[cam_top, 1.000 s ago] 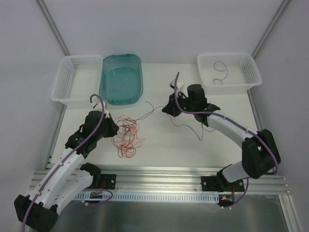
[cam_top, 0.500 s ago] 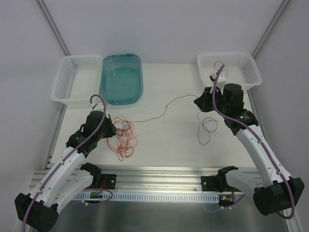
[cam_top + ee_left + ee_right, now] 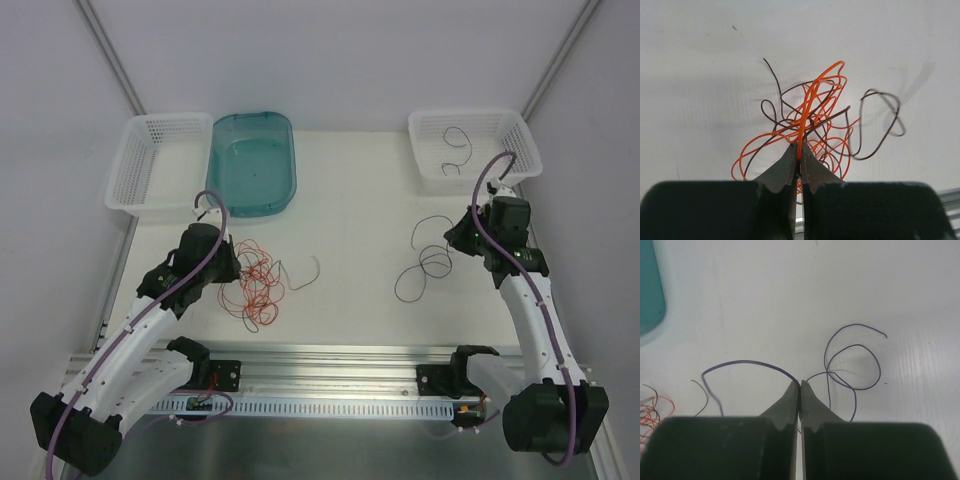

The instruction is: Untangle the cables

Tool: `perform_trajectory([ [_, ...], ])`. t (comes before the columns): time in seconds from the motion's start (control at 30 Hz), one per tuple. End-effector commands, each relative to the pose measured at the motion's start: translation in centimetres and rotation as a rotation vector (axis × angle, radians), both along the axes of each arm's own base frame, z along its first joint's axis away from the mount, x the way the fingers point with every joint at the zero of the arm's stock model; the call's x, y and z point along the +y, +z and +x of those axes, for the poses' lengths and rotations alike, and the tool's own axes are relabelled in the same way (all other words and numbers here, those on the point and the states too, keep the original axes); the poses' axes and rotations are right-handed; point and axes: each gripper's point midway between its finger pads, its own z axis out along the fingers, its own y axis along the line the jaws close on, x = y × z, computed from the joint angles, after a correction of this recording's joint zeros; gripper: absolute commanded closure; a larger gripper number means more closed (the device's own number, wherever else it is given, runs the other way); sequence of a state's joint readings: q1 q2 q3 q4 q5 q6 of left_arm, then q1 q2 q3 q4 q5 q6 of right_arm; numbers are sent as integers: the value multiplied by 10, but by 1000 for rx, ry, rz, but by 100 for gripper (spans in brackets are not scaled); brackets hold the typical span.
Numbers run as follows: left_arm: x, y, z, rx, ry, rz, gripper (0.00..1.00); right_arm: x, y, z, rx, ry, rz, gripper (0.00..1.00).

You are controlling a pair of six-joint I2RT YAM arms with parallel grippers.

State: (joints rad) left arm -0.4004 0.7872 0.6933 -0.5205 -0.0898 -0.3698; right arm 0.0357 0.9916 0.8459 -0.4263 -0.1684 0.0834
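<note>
Orange-red wire point(image 3: 808, 102) — hair-thin, probably limp, snag-prone; left gripper point(image 3: 799, 151) pinches one loop. Purple wire point(image 3: 747, 361) — right gripper point(image 3: 800, 386) nips it mid-strand.

Teal tray point(image 3: 250, 165), left basket point(image 3: 127, 185), right basket point(image 3: 520, 150)

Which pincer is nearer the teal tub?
Left. The left pincer is just near-side of the teal tub, shut on the orange cable; the right pincer is across the table by the right basket, shut on the purple cable.
</note>
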Motion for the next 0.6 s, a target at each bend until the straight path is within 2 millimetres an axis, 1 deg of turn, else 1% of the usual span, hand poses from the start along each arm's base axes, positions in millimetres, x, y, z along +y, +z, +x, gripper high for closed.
perform_trajectory([
  [0.0, 12, 5, 0, -31, 15, 62, 100, -27, 1, -5, 10, -163, 73, 99],
  [0.03, 18, 5, 1, -42, 40, 82, 100, -30, 1, -4, 8, -189, 111, 99],
  [0.07, 20, 4, 0, -43, 48, 84, 100, -29, 5, -1, -11, -176, 156, 99],
  [0.17, 17, 4, -1, -46, 44, 63, 100, -22, 9, 3, -10, -141, 177, 99],
  [0.23, 12, 2, -2, -27, 23, 54, 100, -22, 4, 4, 13, -145, 171, 99],
  [0.3, 3, 0, -3, -6, -17, 26, 100, -25, -7, 2, 55, -151, 156, 99],
  [0.33, 0, 0, -3, -3, -29, 16, 100, -25, -20, 1, 95, -153, 151, 99],
  [0.4, -10, 1, -2, 4, -71, -13, 100, -24, -39, -1, 155, -155, 143, 98],
  [0.43, -14, 5, -1, -2, -89, -28, 100, -23, -50, -4, 177, -154, 120, 96],
  [0.5, -26, 8, -2, 12, -150, -59, 100, -23, -63, -7, 213, -152, 76, 94],
  [0.57, -39, 17, -2, 18, -217, -95, 100, -22, -80, -8, 268, -148, 6, 91],
])
